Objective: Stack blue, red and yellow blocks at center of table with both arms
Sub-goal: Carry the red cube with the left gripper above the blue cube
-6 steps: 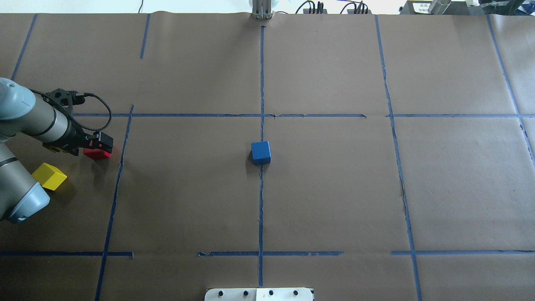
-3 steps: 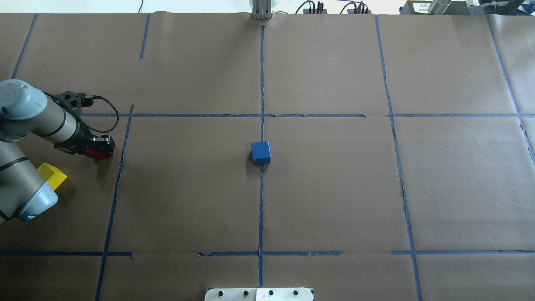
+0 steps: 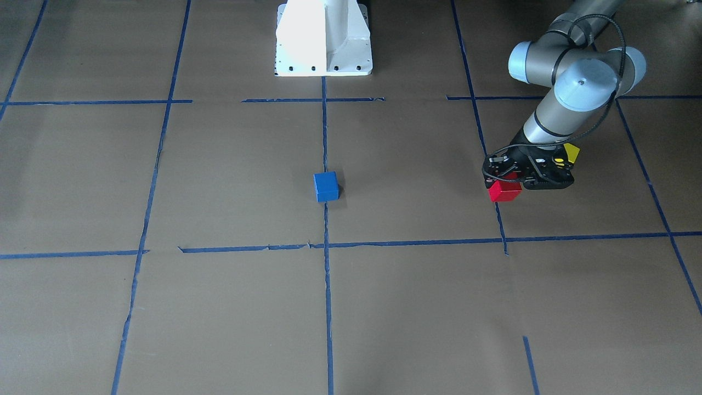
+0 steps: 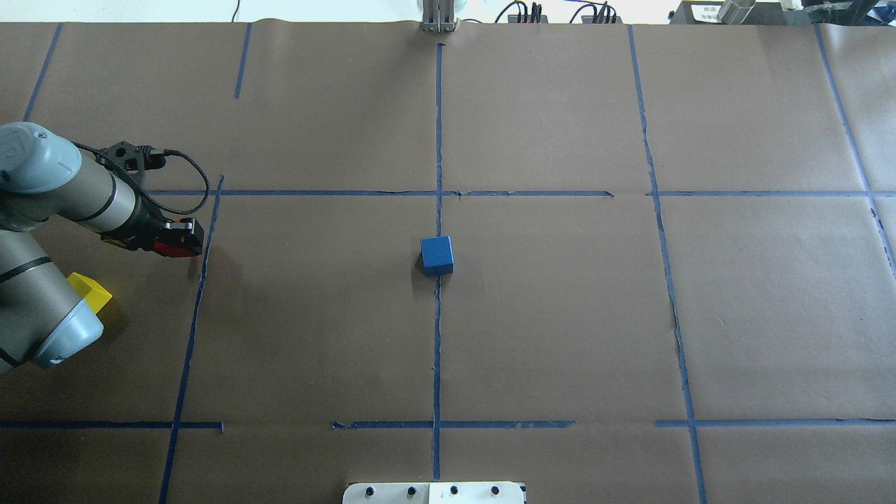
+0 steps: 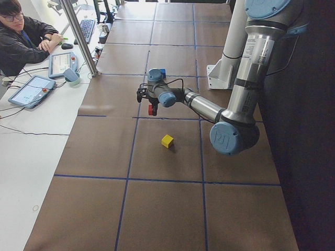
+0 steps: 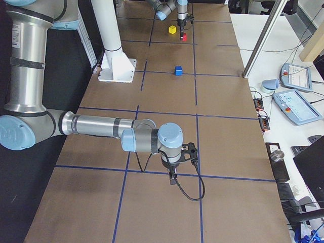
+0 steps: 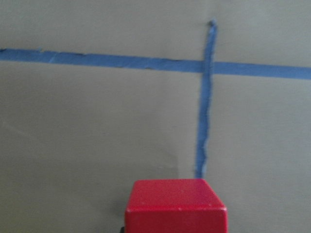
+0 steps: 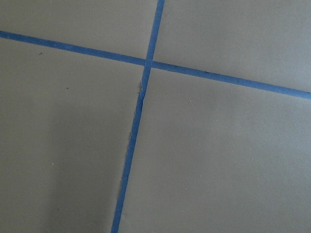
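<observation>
Red block (image 3: 505, 190), gripped on two sides by the closed fingers of my left gripper (image 3: 513, 181). It hangs clear of the table (image 4: 560, 315), just beside a blue tape line (image 4: 195, 294), and its shadow falls apart from it. Yellow block (image 4: 91, 294) rests on the brown paper, partly hidden by my left arm (image 4: 35, 301) in the overhead view. Blue block (image 4: 437, 255) sits on the centre tape line, well apart from the other two. My right gripper (image 6: 173, 177) hangs low near a tape crossing at the table's far end; I cannot tell whether its fingers are parted. Printed label (image 5: 260, 49) on my left arm is too small to read.
</observation>
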